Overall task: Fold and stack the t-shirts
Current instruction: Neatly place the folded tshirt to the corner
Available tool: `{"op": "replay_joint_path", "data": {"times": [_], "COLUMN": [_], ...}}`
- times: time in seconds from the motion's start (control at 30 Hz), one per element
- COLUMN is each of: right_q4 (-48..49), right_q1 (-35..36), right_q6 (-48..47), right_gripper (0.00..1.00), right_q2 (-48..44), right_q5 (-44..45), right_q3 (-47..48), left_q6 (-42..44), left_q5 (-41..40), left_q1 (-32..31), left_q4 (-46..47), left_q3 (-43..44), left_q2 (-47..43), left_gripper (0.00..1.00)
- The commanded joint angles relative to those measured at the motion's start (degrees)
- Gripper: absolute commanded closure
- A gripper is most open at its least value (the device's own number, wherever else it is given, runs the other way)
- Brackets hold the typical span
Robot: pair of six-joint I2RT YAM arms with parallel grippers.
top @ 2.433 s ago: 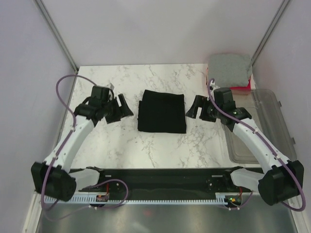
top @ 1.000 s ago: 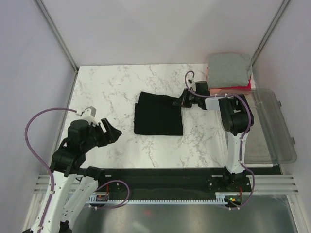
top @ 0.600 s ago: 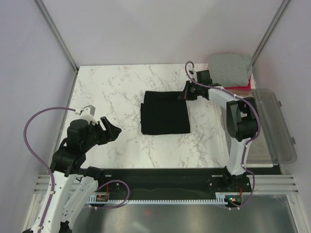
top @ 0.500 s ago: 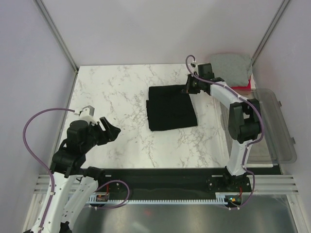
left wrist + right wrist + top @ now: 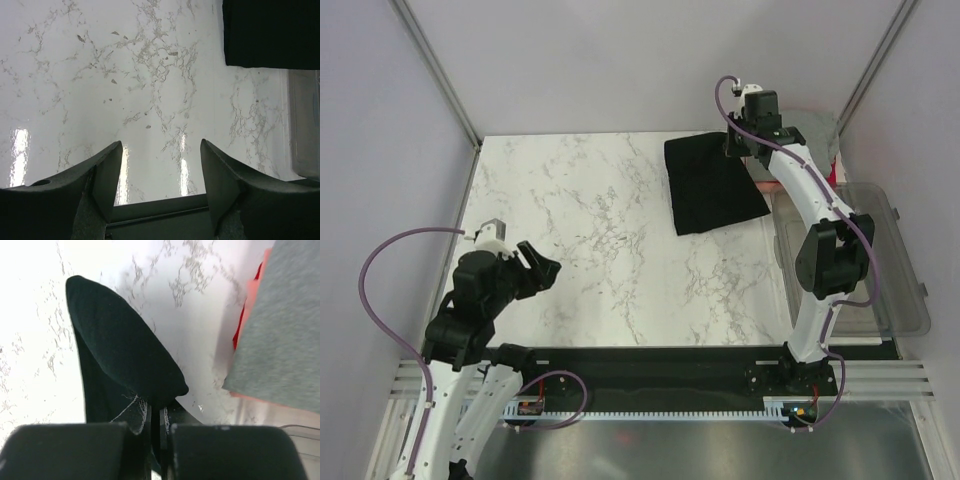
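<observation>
Over the marble desk (image 5: 580, 200), right gripper (image 5: 159, 420) is pinching the folded black t-shirt (image 5: 125, 355) at its edge. The cloth is hanging limp beneath it, likely light. Left gripper (image 5: 160, 175) is gaping wide, empty.

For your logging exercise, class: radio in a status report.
Right gripper shut on black t-shirt, near grey t-shirt. Left gripper open, empty. Nothing in the way.

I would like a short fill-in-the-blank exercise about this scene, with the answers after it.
1. The t-shirt pinched by the right gripper is ___.
2. The left gripper is ___ and holds nothing.
3. On the red t-shirt lies a ___ one.
4. The clear bin stands on the ___ arm's side.
Missing words: black; open; grey; right.
</observation>
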Motion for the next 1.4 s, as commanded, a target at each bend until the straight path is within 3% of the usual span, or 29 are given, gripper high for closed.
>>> {"op": "replay_joint_path", "data": {"times": [0.0, 0.6, 1.37], "right_q4": [-2.16, -9.72, -9.37], "right_q1": [-0.49, -6.03, -16.31], "right_q6": [-3.05, -4.28, -0.15], "right_gripper": [1.00, 1.00, 1.00], "right_q2": [-2.24, -1.45, 3.47], "right_q5": [3.08, 0.18, -6.32], "right_q3": [7.44, 28.01, 34.53], "left_q6": [0.26, 0.09, -0.17], "left_q5": [-0.85, -1.55, -2.26], "left_q1": [1.54, 1.63, 1.63], "left_q4": [2.15, 1.80, 1.28], "left_q3": [-0.25, 0.01, 0.19], "left_q2": [0.35, 1.93, 3.87], "left_gripper": [0.30, 0.32, 0.34]}}
